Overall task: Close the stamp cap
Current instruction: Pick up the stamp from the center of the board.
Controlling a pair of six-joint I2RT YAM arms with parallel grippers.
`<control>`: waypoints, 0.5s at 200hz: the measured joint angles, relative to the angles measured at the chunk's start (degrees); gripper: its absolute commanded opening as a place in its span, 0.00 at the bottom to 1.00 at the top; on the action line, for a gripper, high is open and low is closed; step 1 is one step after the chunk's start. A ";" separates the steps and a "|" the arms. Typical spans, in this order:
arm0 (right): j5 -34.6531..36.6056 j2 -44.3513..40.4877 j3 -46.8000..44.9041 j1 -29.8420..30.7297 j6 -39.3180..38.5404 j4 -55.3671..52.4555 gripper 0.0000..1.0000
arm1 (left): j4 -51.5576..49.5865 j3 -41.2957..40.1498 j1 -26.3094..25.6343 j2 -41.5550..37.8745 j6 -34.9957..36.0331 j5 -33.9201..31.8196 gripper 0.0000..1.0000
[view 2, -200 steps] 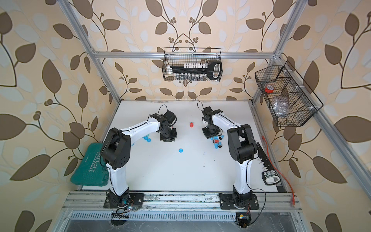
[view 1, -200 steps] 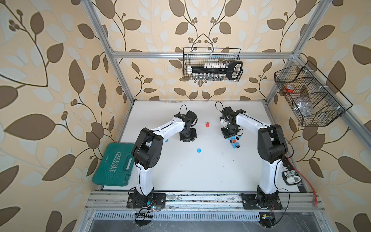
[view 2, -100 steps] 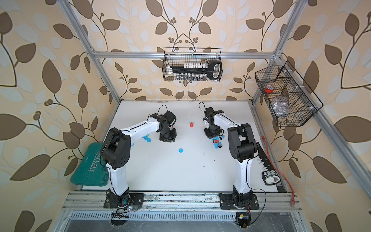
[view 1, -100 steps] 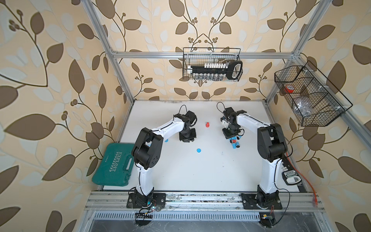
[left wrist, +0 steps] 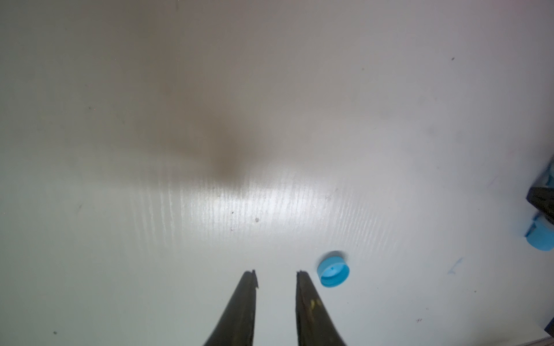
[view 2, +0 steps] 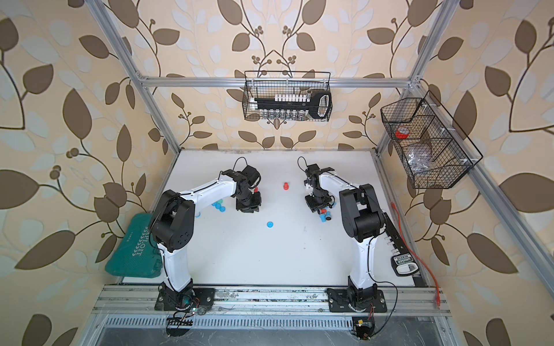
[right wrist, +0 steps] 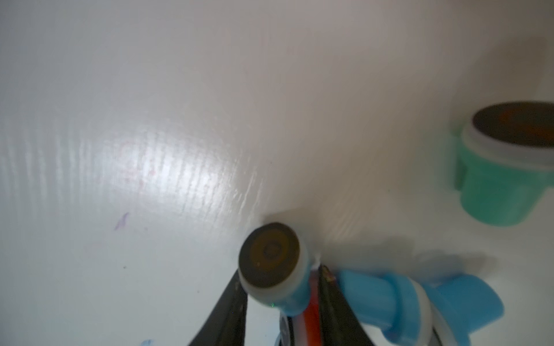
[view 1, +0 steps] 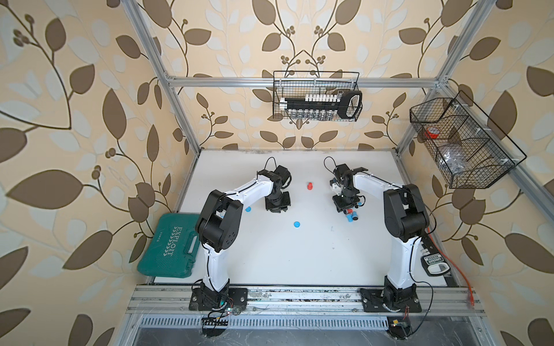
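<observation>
the right hand is clamped on a blue stamp, low over the white bench; its uncapped dark pad faces the wrist camera. more blue stamps lie beside it, blurred. the left hand is part open and empty near a loose blue cap.

Top views are bright and sharp, their edges bent; wrist views are blurred, with glare on the table.
</observation>
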 measured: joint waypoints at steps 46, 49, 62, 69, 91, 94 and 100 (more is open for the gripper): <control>-0.63 0.00 -0.02 0.00 0.50 -0.04 0.14 | 0.00 -0.35 0.46 -0.04 0.15 -0.02 0.26; -0.66 -0.02 -0.02 0.00 0.63 -0.07 0.13 | 0.00 -0.42 0.57 -0.07 0.17 0.00 0.26; -0.68 -0.04 0.04 0.00 0.85 -0.28 0.11 | -0.02 -0.74 1.18 -0.37 0.26 0.00 0.26; -0.70 -0.04 0.09 0.02 0.92 -0.46 0.10 | -0.17 -0.76 1.75 -0.63 0.35 -0.02 0.26; -0.92 -0.39 0.22 0.31 0.94 -1.99 0.05 | -0.31 -0.90 4.76 -2.19 0.81 0.04 0.26; -1.11 -0.55 0.26 0.46 1.03 -2.40 0.05 | -0.31 -0.98 5.51 -2.62 0.90 0.04 0.26; -1.42 -0.79 0.50 0.63 1.20 -3.19 0.05 | -0.33 -1.14 6.75 -3.37 1.27 0.11 0.26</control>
